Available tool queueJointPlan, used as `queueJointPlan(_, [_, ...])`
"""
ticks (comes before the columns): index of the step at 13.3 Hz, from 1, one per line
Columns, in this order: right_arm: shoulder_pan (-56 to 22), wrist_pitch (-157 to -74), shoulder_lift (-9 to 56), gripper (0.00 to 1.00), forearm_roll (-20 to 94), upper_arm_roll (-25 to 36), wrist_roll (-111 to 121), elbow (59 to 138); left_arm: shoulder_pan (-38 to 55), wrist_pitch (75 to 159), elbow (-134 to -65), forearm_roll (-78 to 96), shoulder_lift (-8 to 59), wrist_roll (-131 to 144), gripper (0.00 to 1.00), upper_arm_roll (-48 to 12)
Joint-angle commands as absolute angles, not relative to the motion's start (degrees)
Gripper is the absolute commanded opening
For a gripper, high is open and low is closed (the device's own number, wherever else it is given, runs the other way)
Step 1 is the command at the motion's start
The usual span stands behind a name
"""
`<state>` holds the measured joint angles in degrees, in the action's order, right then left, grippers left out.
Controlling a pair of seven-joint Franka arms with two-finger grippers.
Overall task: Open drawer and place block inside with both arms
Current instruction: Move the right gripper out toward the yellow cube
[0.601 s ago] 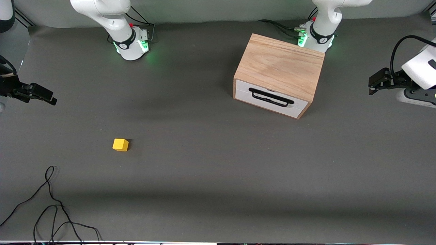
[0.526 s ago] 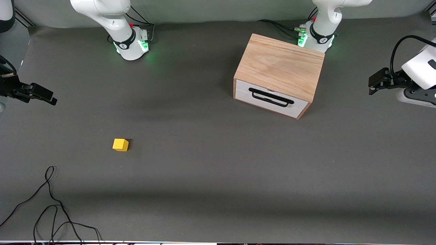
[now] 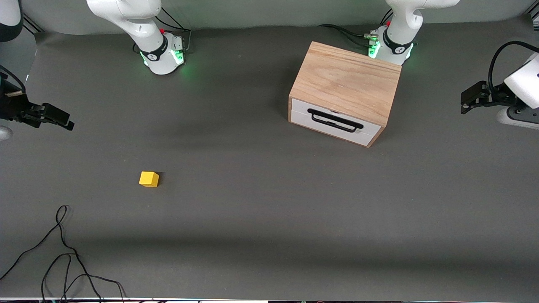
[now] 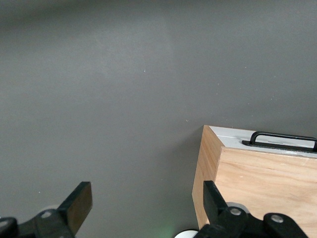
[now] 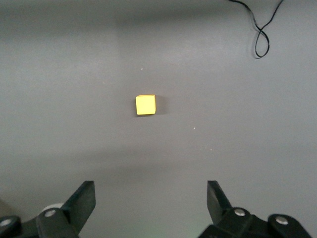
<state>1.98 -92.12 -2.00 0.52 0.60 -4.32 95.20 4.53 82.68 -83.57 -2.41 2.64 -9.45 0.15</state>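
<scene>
Right gripper [image 3: 63, 122] spread wide, empty, high over table edge at right arm's end. Block [image 3: 149, 179] on bare mat, well apart from it, nearer front camera. Drawer [image 3: 334, 121] shut (handle untouched). Left gripper [image 4: 146, 203] spread wide, empty, near box. Best: centre handle between fingers, pull straight.

Grey tabletop [image 3: 269, 210]. Oak box [image 3: 346, 82] sits toward the left arm's end, drawer [image 3: 334, 122] shut, black handle [image 3: 334, 120] on its white front. Left hand [image 3: 473, 97] hangs at that end, near the box. Right hand [image 3: 52, 118] hangs over the tabletop's other end; block [image 3: 149, 179] lies well apart from it. Loose black cable [image 3: 63, 256] near the front edge.
</scene>
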Motion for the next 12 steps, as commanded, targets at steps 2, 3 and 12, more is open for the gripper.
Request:
queueJointPlan(2, [1.9,-91.8,-1.7,1.0,0.7,0.6,-3.3,94.7,4.0,82.6,-85.0,-1.8,1.0,-10.3,1.0,-0.2])
queueJointPlan(3, [1.9,-91.7,-1.7,1.0,0.7,0.6,-3.3,94.7,4.1,82.5,-85.0,-1.8,1.0,-10.3,1.0,-0.2])
queueJointPlan(12, [-2.1,-94.9,0.8,1.0,1.2,0.6,-6.0,94.7,4.4,82.5,-84.9,-1.8,1.1,-10.3,1.0,-0.4])
